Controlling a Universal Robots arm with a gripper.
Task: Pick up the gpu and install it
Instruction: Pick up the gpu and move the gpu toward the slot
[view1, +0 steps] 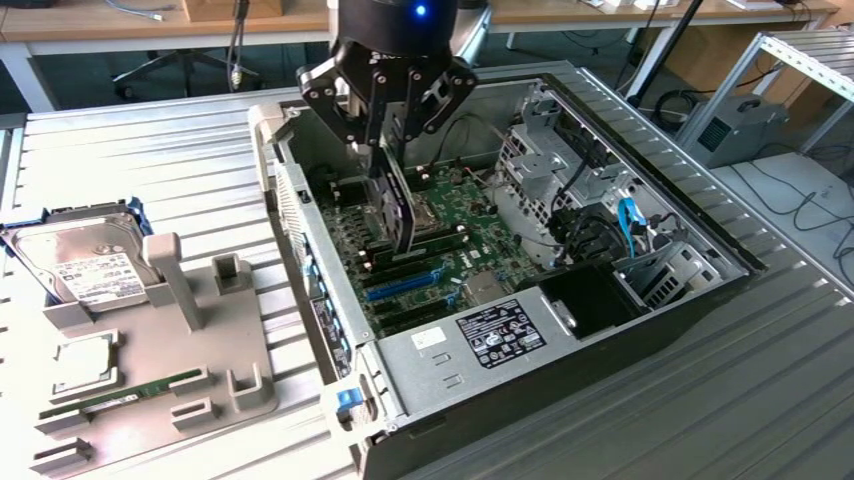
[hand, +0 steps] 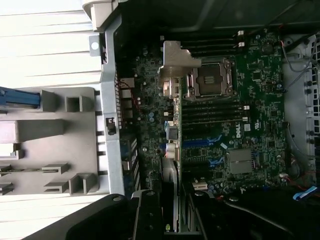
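The fingers (view1: 363, 128) pinch the gpu (view1: 391, 205) by its upper edge, holding it on edge over the motherboard (view1: 467, 240) inside the open computer case (view1: 667, 290). In the exterior view, the card hangs at 11 o'clock of the case interior, with its silver end bracket (hand: 177, 62) beside the processor socket (hand: 215, 80). The hard drive (view1: 87, 265) and memory stick (view1: 127, 392) rest in the grey holder (view1: 200, 400) on the table (view1: 134, 150), at 8 o'clock of the case.

Quick headcount: one open PC case (view1: 300, 235), one motherboard (view1: 483, 250) with one blue slot (view1: 398, 287), one gpu (view1: 387, 205), one pincer (view1: 390, 150). Also one gray holder (view1: 200, 400), one hard drive (view1: 87, 265), one green memory stick (view1: 127, 392), one silver square chip (view1: 83, 362).
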